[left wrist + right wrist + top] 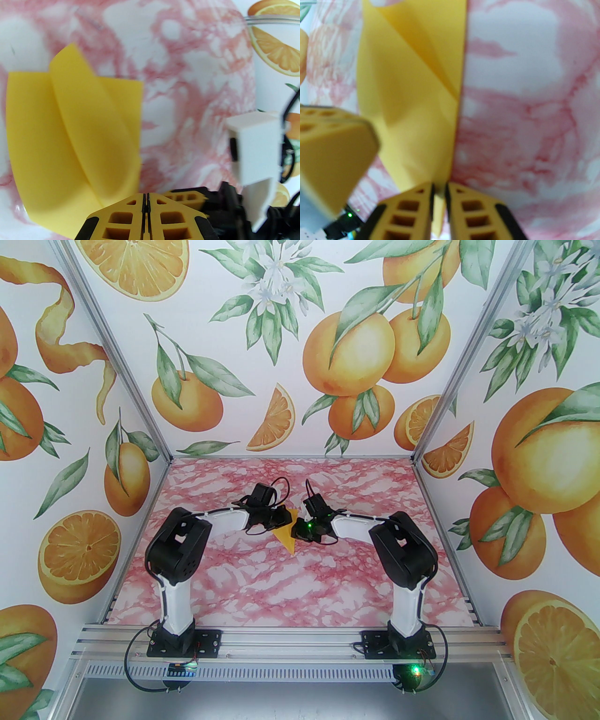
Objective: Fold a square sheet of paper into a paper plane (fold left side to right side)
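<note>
The yellow square sheet of paper (287,539) lies partly folded on the pink marble table (262,587), its point toward the near side. In the left wrist view the sheet of paper (58,140) has one flap curling up over the flat layer. My left gripper (145,201) has its jaws pressed together at the flap's lower edge; I cannot tell whether paper is pinched. In the right wrist view the paper (405,93) shows a diagonal crease, and my right gripper (439,187) is slightly open at its straight edge. Both grippers (284,517) (298,527) meet over the paper mid-table.
The right arm's white link (255,145) and yellow fingers (185,196) sit close to my left fingers. A left finger (335,145) crowds the right wrist view. Walls printed with oranges (347,348) enclose the table on three sides.
</note>
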